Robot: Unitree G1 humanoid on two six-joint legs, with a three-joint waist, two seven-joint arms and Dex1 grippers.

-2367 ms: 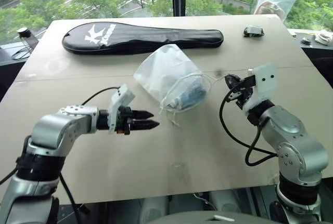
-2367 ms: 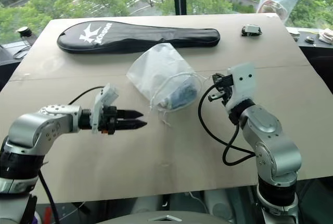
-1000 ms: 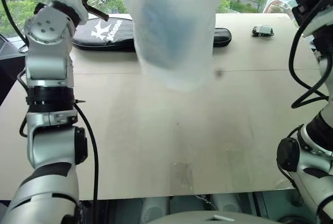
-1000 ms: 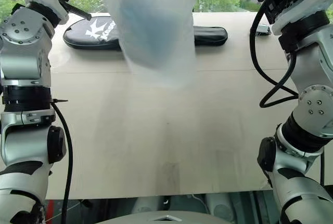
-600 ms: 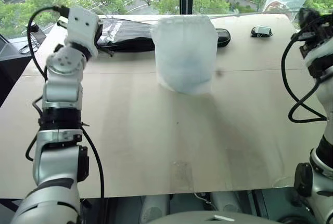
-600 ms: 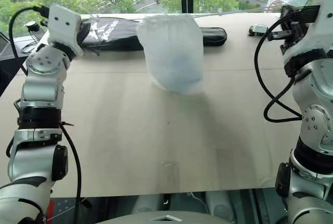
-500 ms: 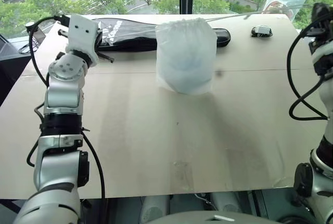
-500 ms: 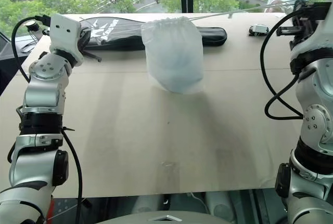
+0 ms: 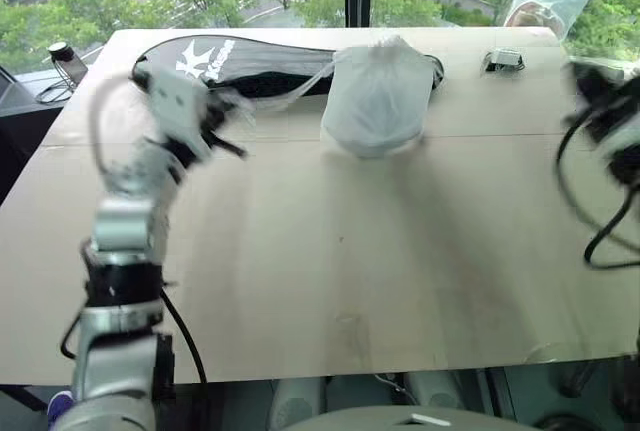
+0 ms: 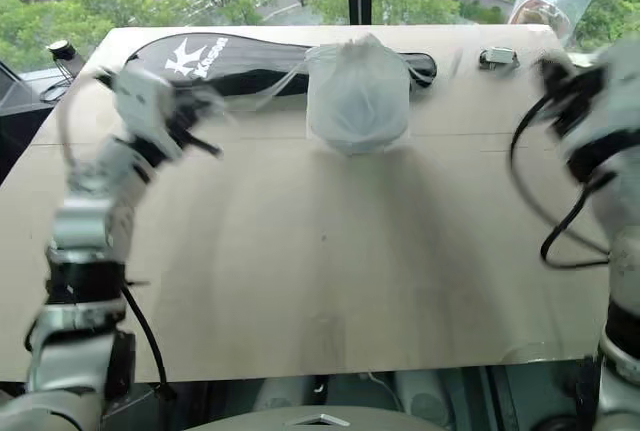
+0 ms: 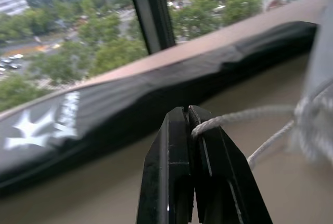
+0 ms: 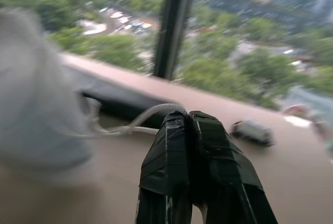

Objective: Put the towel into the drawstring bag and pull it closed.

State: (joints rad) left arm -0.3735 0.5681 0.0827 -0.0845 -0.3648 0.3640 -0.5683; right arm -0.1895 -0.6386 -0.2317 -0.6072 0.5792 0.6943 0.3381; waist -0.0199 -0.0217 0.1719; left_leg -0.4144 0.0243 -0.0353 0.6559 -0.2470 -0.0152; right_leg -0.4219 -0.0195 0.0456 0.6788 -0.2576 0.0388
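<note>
On a wide tan table [image 9: 330,281] set against a window with green trees outside, one drawstring bag [image 9: 375,99] sits toward the far edge, its mouth gathered tight at the top and its body standing bunched in front of a single long black racket case [image 9: 250,59]. A faint blue shade inside the bag suggests the towel, though it cannot be made out clearly. One small dark object [image 9: 503,59] and one clear plastic bag [image 9: 540,1] lie at the far right corner. Two white cords run from the bag's mouth, one to each side. The left gripper [image 11: 188,115] is clamped on the cord [image 11: 244,116] to the bag's left; the right gripper [image 12: 187,117], to the bag's right, pinches the other cord [image 12: 148,114].
</note>
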